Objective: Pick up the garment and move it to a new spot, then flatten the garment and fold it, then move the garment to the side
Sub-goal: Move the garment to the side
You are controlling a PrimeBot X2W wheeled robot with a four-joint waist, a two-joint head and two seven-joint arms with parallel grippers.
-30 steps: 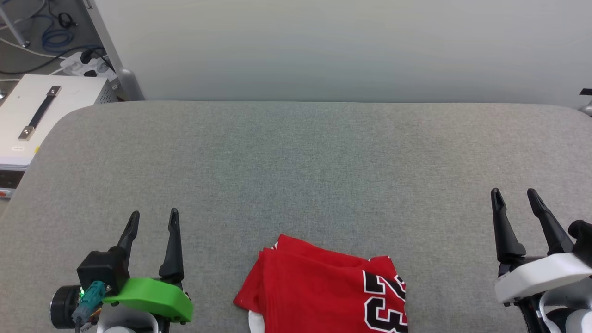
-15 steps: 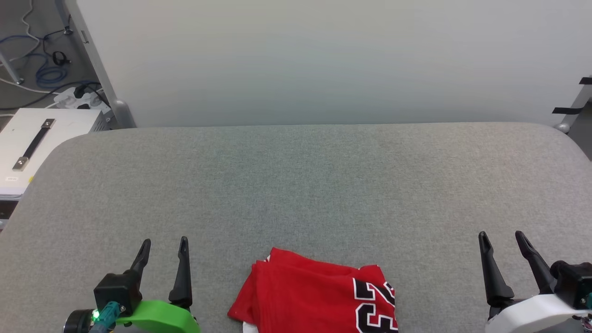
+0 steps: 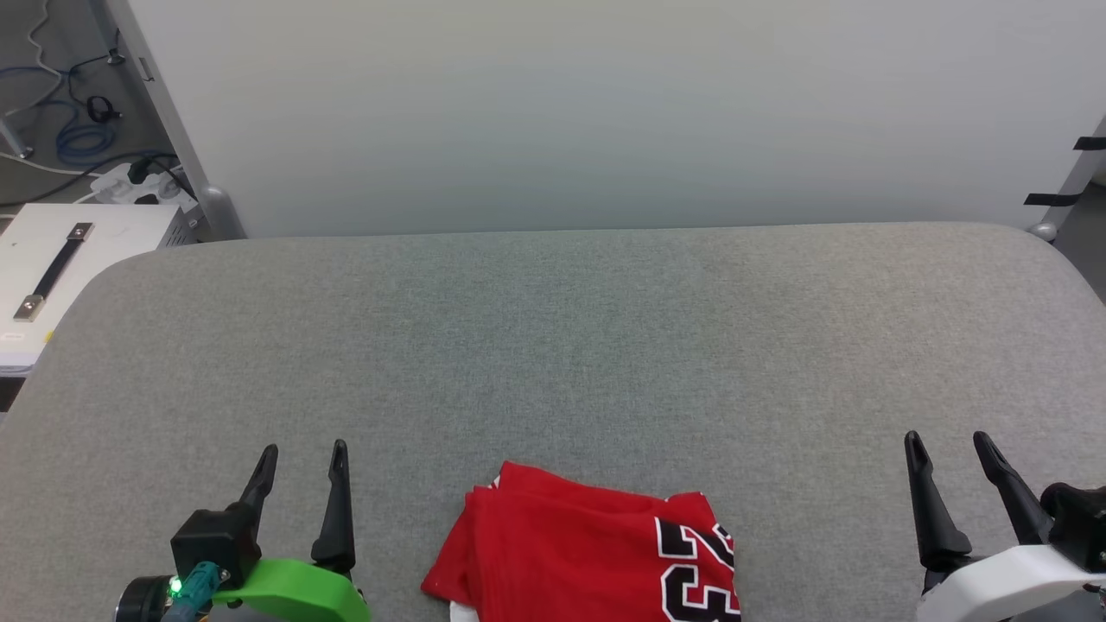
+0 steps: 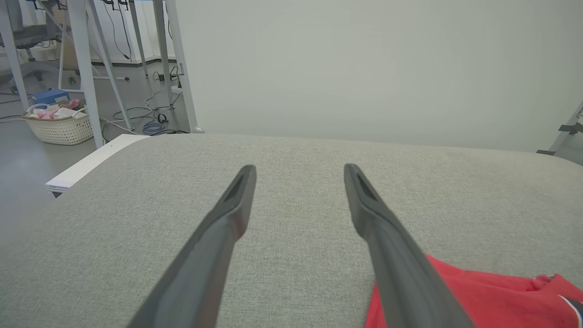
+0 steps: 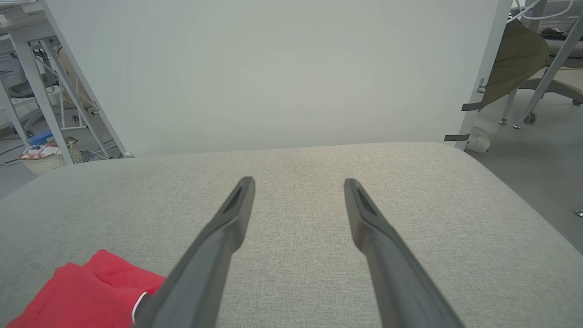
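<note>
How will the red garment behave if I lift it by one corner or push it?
Likely floppy: the garment lies in soft stacked layers, so a one-corner lift would probably unfold it. Probably light, being thin cloth. Pushed, it may bunch rather than slide on the textured grey table.

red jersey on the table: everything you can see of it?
Red cloth jersey with black, white-outlined numerals and a white bit showing at its near-left edge. Folded into a layered, rumpled bundle lying on the grey fabric table, near edge, centre; its near part is cut off in the head view. Left gripper and right gripper flank it, open, not touching.
</note>
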